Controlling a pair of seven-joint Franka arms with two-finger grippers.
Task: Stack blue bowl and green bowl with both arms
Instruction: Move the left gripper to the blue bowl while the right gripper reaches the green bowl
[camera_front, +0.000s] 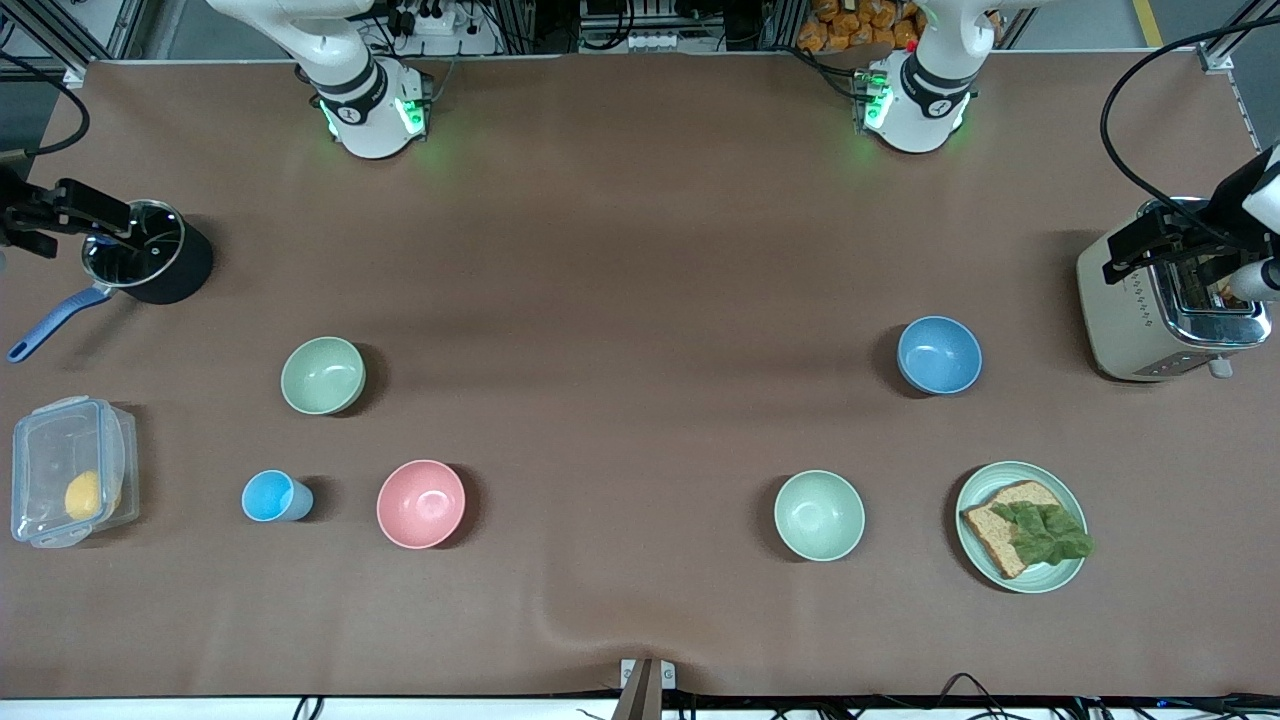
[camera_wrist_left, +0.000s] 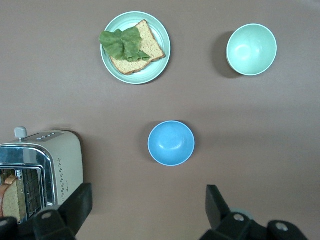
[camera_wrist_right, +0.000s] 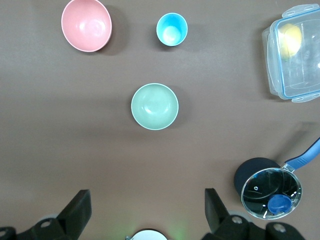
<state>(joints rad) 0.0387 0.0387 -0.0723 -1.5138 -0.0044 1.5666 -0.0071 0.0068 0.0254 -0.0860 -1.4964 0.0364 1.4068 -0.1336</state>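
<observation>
Brown table (camera_front: 640, 300). Round matte sky-blue bowl (camera_front: 939, 355) sits beside cream toaster (camera_front: 1160, 300); round dull sage-green bowl (camera_front: 322, 375) toward my right arm's end. My left gripper (camera_wrist_left: 145, 207) and right gripper (camera_wrist_right: 145, 210) wait high, fingers spread, empty.

blue bowl (camera_front: 939, 355): plain matte sky blue
green bowl (camera_front: 322, 375): dull sage green
bowl beside the plate (camera_front: 819, 515): paler mint
plate (camera_front: 1069, 575): mint, brown bread and green leaf on it
pink bowl (camera_front: 421, 504): plain pink
cup (camera_front: 275, 497): light blue
pot (camera_front: 160, 257): black, blue handle
toaster (camera_front: 1150, 310): cream and chrome
table (camera_front: 640, 250): brown
</observation>
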